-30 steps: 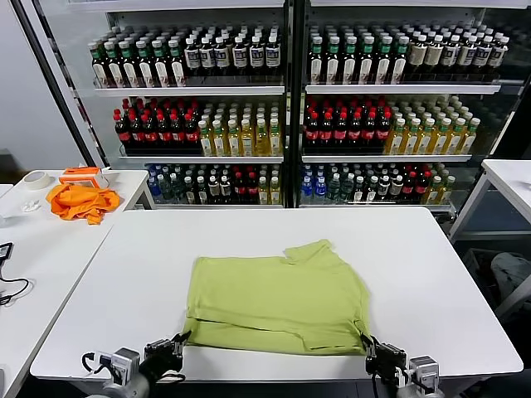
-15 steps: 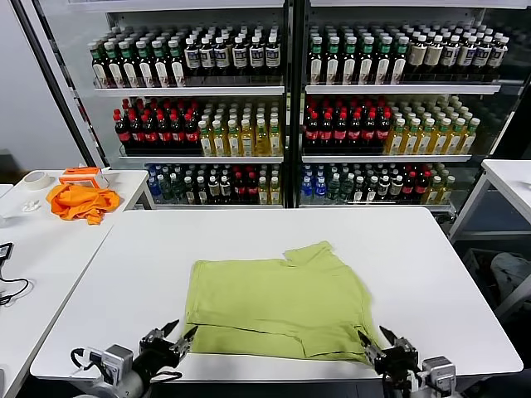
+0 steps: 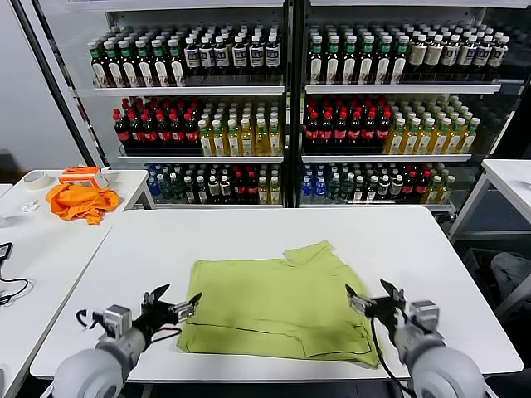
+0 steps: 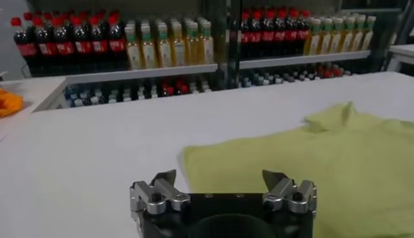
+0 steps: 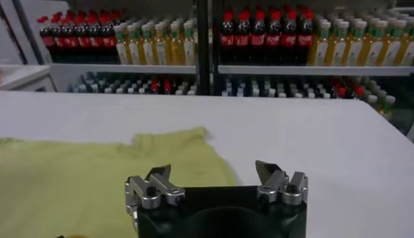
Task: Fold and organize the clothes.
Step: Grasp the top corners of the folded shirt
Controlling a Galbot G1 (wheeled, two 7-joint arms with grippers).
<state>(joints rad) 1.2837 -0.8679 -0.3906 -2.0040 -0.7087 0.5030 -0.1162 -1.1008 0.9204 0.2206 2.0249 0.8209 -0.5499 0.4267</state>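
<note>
- My left gripper point(image 3: 172, 303) has come up from the near table edge, where it sat a second ago, and now hovers just off the left near corner of the T-shirt point(image 3: 278, 300), fingers spread wide and holding nothing.
- My right gripper point(image 3: 371, 298) has made the matching move: it was low at the shirt's right near corner and now stands at the shirt's right edge, jaws wide apart and empty.
- In the left wrist view the open gripper point(image 4: 223, 183) looks across bare table point(image 4: 84, 149) towards the shirt's left edge point(image 4: 310, 155); in the right wrist view the gripper point(image 5: 213, 180) has the cloth point(image 5: 84, 174) ahead of it on the shirt side.
- The lime T-shirt lies flat on the middle of the white table point(image 3: 440, 257), already partly folded: a band of the near hem is doubled over, and one sleeve point(image 3: 309, 250) pokes out at the far edge.
- Since a second ago the cloth has barely shifted, so I read this as a release after laying the near fold, with both arms repositioning.
- I judge the fold is partly done; further folds look to remain, and the loose far sleeve could spoil the shape.
- The orange cloth point(image 3: 81, 201) on the side table at far left lies untouched.
</note>
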